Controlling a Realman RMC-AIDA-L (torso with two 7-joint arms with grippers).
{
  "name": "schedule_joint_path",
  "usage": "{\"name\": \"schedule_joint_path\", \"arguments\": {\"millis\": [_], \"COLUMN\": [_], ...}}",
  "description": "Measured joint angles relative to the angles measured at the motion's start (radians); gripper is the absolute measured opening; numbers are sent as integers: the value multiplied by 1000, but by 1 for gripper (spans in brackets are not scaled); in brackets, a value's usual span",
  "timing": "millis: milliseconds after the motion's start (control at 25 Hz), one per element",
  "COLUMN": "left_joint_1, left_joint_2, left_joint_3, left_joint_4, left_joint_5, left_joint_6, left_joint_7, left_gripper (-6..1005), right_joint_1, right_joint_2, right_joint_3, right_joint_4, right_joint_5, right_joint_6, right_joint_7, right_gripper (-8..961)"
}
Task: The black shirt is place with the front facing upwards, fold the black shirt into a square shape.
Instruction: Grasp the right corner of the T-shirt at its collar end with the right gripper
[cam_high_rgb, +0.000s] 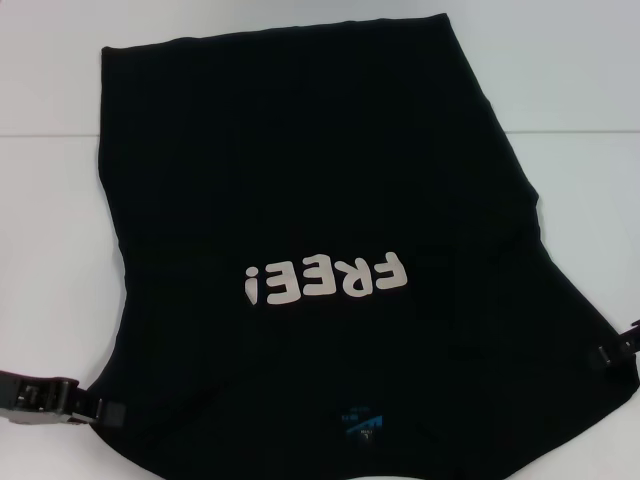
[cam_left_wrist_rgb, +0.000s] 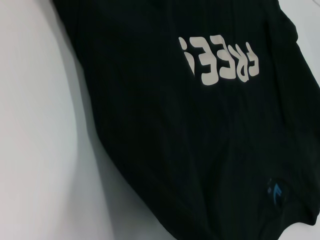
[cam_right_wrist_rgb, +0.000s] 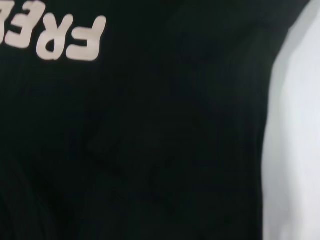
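Black cloth: the shirt (cam_high_rgb: 320, 200) is spread front-up on the white tabletop (cam_high_rgb: 50, 200), between the two pincers, with its collar end nearest the robot.
Lettering: off-white "FREE!" (cam_high_rgb: 326, 280) is seen upside down from the head view, about midway between the pincers and a little beyond them.
Neck label: a small blue label (cam_high_rgb: 362, 425) is seen near the collar, between the pincers and closer to the robot than the lettering.
Left pincer: the left pincer (cam_high_rgb: 112, 410) is placed at the shirt's left edge by the shoulder, touching the cloth; the pincer is nearly shut, with the cloth gripped.
Right pincer: the right pincer (cam_high_rgb: 603, 357) is placed at the shirt's right edge by the other shoulder, touching the cloth; its state cannot be told.
Shirt shape: the far hem end is seen narrower than the end between the pincers, and the sleeves are not seen sticking out.
Wrist views: only black cloth, lettering, the blue neck label and white tabletop are shown.
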Motion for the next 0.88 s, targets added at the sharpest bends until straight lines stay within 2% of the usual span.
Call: {"name": "schedule_joint_path", "arguments": {"millis": [240,480,800,880], "left_joint_1": [0,0,0,0], "left_joint_2": [0,0,0,0], "left_joint_3": [0,0,0,0], "left_joint_4": [0,0,1,0], "left_joint_5": [0,0,0,0], "left_joint_6": [-5,-11,-11,-11], "left_joint_7": [0,0,0,0], "left_gripper": [22,21,23,23], "right_joint_1": [2,11,20,23], "right_joint_2": [15,14,26,29], "right_joint_3": [-27,-30,-34,-37], "right_joint_4": [18,53,54,54], "right_joint_5": [-3,-3,-60,-67], "right_joint_6": [25,30,56,58], "right_joint_7": [5,6,40,44], "right_gripper": [827,925,887,792]}}
